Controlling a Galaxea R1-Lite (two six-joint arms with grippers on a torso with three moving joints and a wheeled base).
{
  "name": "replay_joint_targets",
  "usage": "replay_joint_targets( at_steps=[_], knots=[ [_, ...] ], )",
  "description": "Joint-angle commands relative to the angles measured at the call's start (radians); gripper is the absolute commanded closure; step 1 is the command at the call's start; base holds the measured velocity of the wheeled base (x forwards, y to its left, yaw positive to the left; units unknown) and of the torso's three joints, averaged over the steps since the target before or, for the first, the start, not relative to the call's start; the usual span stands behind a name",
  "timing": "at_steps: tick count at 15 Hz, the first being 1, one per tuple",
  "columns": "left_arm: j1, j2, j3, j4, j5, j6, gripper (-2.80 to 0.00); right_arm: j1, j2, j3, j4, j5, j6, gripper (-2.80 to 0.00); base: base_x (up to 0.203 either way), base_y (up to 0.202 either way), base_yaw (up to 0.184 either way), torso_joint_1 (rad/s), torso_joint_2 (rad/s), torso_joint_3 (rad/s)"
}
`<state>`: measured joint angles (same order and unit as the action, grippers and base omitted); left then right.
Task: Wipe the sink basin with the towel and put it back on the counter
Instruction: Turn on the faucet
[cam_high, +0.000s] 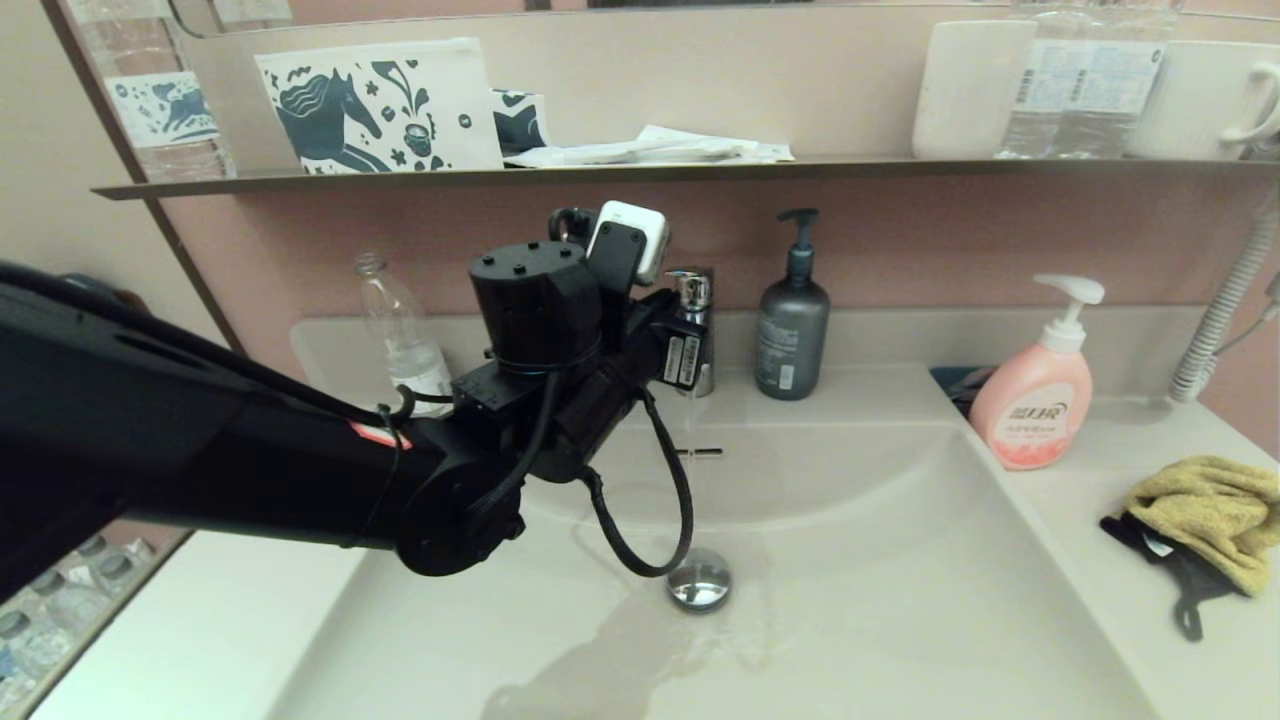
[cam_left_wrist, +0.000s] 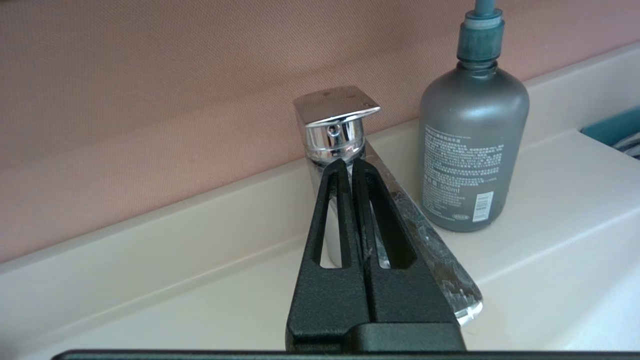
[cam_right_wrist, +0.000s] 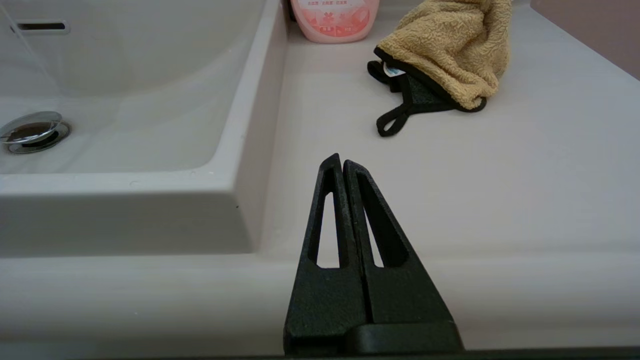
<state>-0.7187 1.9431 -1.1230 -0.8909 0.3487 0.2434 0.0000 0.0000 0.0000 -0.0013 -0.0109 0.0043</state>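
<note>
The cream-white sink basin has a chrome drain plug and a slot overflow; its floor looks wet. The mustard-yellow towel with dark edging lies crumpled on the counter to the basin's right, held by nothing. My left arm reaches across the basin to the faucet. My left gripper is shut and empty, its tips just under the faucet lever. My right gripper is shut and empty above the counter near its front edge, short of the towel.
A pink pump soap bottle stands on the counter between basin and towel. A grey pump bottle and a clear plastic bottle flank the faucet. A dark wall shelf with cups and packets runs above.
</note>
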Motion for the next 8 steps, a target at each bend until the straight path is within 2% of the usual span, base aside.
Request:
replay_joint_targets(
  at_steps=[1, 8],
  knots=[
    [0.004, 0.039, -0.031, -0.009, 0.001, 0.002, 0.00, 0.001, 0.002, 0.000, 0.000, 0.000, 0.000, 0.00, 0.000, 0.000, 0.000, 0.000, 0.00, 0.000],
    [0.020, 0.079, -0.158, 0.018, -0.002, 0.004, 0.00, 0.000, 0.002, 0.000, 0.000, 0.000, 0.000, 0.00, 0.000, 0.000, 0.000, 0.000, 0.00, 0.000]
  ],
)
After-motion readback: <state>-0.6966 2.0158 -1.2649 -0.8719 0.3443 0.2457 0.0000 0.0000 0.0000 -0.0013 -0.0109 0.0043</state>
